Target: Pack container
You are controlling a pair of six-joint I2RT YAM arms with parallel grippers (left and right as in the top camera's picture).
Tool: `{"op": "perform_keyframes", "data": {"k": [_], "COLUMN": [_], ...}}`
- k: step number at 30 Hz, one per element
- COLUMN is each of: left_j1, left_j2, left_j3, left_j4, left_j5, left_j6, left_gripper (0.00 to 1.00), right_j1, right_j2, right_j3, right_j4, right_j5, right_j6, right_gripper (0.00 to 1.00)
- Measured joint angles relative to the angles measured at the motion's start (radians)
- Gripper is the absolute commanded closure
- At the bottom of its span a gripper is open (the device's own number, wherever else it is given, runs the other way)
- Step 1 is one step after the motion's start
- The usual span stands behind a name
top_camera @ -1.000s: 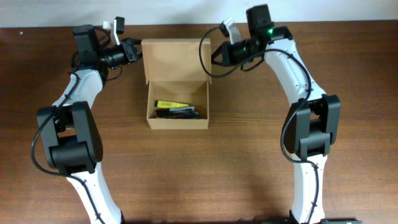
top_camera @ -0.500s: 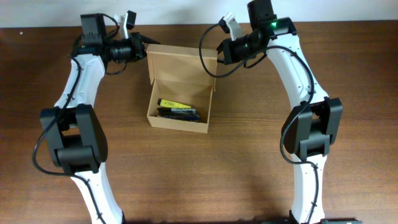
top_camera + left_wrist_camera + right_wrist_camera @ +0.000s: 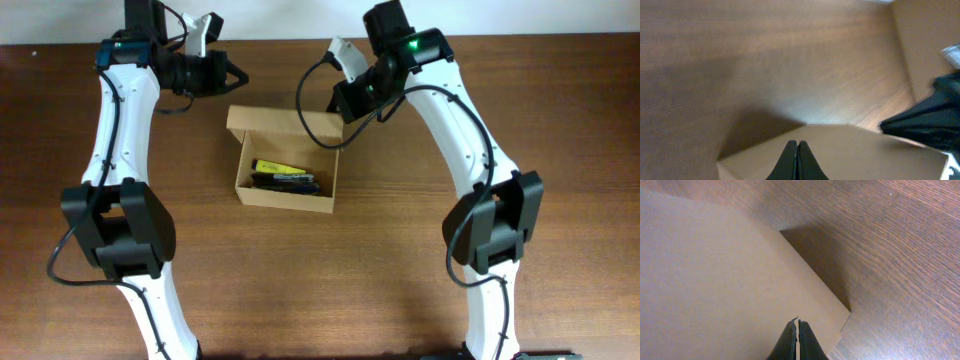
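Container at counter centre, long axis left-right in the overhead frame, lid flap standing along its upper edge; right gripper, jaws pinched together, sits at flap's right corner, nearer than left gripper, jaws likewise together, just upper left of flap.

a brown wood-grain table meets a pale wall.

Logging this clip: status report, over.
Left gripper shut, right gripper shut, both by the lid. Box not yet closed, items inside. Nothing blocking.
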Motion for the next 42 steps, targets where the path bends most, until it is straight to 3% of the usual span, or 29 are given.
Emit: {"op": "perform_keyframes", "data": {"k": [19, 27, 33, 42], "left_j1": [-0.094, -0.093, -0.093, -0.077], "left_j2": [-0.01, -0.15, -0.303, -0.386], "left_j3": [0.011, 0.011, 0.014, -0.031], "left_j4": [-0.376, -0.428, -0.457, -0.481], "left_j5": [-0.384, -0.523, -0.609, -0.68], "left_j6": [0.139, 0.176, 0.18, 0.183], "left_gripper": [0.99, 0.99, 0.99, 0.98], "right_j1": [0.207, 0.222, 0.15, -0.125], "right_j2": [-0.064, -0.177, -0.378, -0.629], "right_j3": [0.005, 0.003, -0.092, -0.342], "right_j4": [-0.159, -0.171, -0.124, -0.06], "right_j5": [0.386, 0.533, 0.596, 0.563], "right_j6": [-0.01, -0.013, -0.016, 0.037], "right_gripper": [0.96, 0.96, 0.96, 0.96]}}
